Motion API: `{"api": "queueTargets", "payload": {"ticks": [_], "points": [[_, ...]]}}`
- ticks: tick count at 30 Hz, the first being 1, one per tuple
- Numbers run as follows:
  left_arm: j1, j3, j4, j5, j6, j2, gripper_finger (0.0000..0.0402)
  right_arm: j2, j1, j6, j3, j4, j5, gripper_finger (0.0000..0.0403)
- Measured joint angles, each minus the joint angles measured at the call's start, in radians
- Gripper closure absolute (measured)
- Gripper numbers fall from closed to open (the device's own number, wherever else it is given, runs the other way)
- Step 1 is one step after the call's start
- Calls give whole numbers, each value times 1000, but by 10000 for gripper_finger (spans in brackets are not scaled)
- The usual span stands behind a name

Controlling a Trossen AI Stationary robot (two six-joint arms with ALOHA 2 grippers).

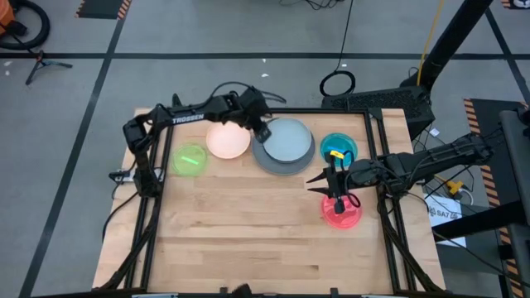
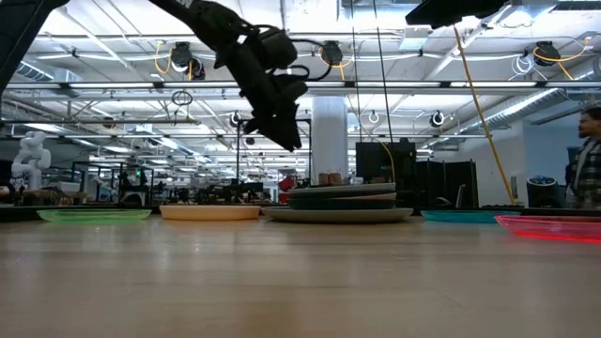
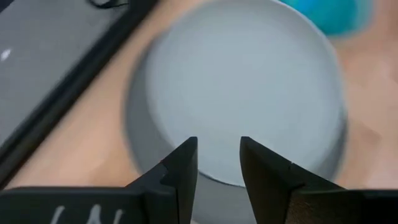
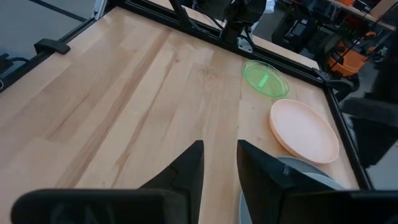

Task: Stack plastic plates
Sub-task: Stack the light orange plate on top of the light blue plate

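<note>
Left gripper hovers above pale blue plate topping the stack, fingers slightly parted, empty; right gripper likewise, near red plate.

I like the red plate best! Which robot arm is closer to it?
The right one. The right gripper is near the red plate. The left gripper is far off, above the stack's pale blue plate.

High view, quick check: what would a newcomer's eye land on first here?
Probably the plate stack at the table's far middle, pale blue plate on top, with the left hand hovering open at its edge. Then the bright singles: green plate and cream plate to its left, teal plate and red plate to its right, near the right hand.
</note>
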Motion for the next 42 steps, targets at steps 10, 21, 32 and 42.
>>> {"api": "queueTargets", "payload": {"ticks": [10,21,32,42], "points": [[-156,-22,-58,-83,174,-91,277,0,0,170,0,-25,6,314],[-226,-306,-7,-170,151,-467,277,42,-1,294,1,3,71,314],[-287,-600,-9,-191,253,-574,277,50,-2,454,1,44,236,314],[-262,-751,199,-210,310,-501,277,50,-2,404,1,50,234,314]]}}
